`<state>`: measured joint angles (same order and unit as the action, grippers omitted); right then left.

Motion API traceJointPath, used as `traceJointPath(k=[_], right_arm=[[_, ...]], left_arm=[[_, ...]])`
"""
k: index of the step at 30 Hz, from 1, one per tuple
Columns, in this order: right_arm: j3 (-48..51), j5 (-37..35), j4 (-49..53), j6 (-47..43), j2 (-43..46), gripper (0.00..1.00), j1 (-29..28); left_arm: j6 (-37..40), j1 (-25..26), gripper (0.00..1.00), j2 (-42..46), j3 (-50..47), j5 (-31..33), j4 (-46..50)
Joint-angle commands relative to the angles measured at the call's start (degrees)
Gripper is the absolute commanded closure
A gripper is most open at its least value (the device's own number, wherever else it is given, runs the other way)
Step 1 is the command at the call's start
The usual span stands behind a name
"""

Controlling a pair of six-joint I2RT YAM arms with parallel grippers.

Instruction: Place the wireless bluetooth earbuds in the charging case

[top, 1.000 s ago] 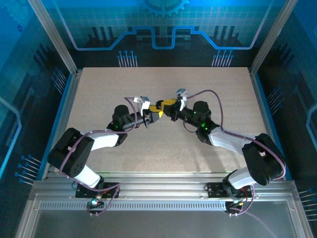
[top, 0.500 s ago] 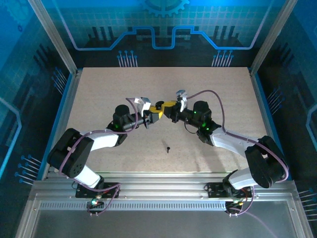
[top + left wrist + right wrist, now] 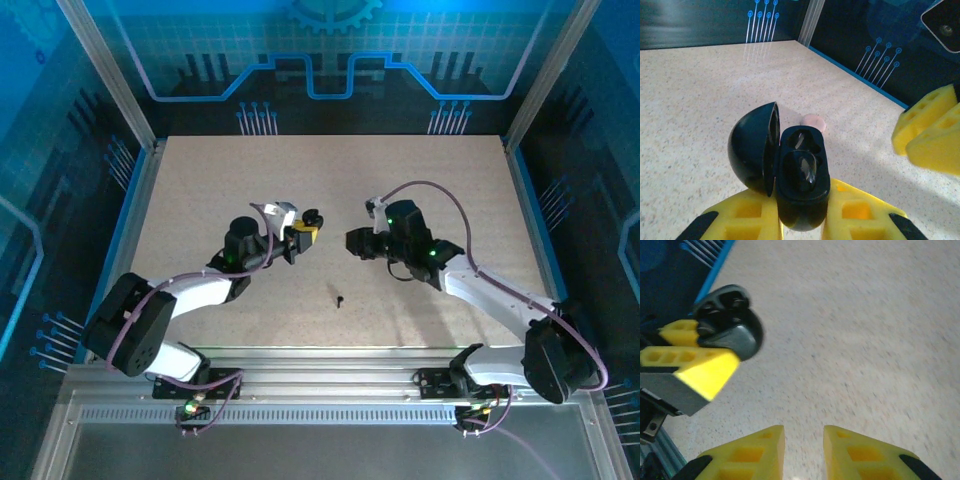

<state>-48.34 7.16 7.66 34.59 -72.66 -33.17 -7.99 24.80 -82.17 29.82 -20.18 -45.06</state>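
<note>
Left pincer first: clamps the charging case between yellow fingers, above the tabletop. Holds it with the lid swung open to the left and the wells facing the wrist camera. Carries in the near well a glossy dark shape; cannot tell whether it is a bud. Further right, on the tabletop: loose earbud, apart from both pincers, nearer the arm bases. Right pincer: stands slightly parted, grips nothing, hovers near the case without touching.
</note>
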Motion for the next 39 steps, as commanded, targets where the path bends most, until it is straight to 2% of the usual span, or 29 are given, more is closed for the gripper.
traceJointPath(k=[1, 7, 11, 27, 39], right_arm=[[-3.89, -4.61, 21.69, 10.35, 1.31, 0.71, -1.25], [-5.6, -4.26, 29.62, 17.1, 0.37, 0.64, -4.87], [-7.59, -3.21, 32.77, 20.25, -3.67, 0.62, -6.58], [-19.91, 0.76, 34.47, 22.1, -26.96, 0.62, -11.17], [-20.92, 0.48, 35.85, 21.88, -33.16, 0.63, -12.75]], left_arm=[[0.47, -0.14, 0.94, 2.87, -4.45, 0.22, 0.67], [4.61, 2.07, 0.94, 6.42, -14.32, 0.41, -5.78], [5.13, 2.76, 0.94, 9.47, -18.22, 2.28, -7.16], [9.73, 3.98, 0.94, 25.64, -21.87, 9.76, 10.03], [9.58, 4.01, 0.93, 27.06, -21.75, 9.81, 11.35]])
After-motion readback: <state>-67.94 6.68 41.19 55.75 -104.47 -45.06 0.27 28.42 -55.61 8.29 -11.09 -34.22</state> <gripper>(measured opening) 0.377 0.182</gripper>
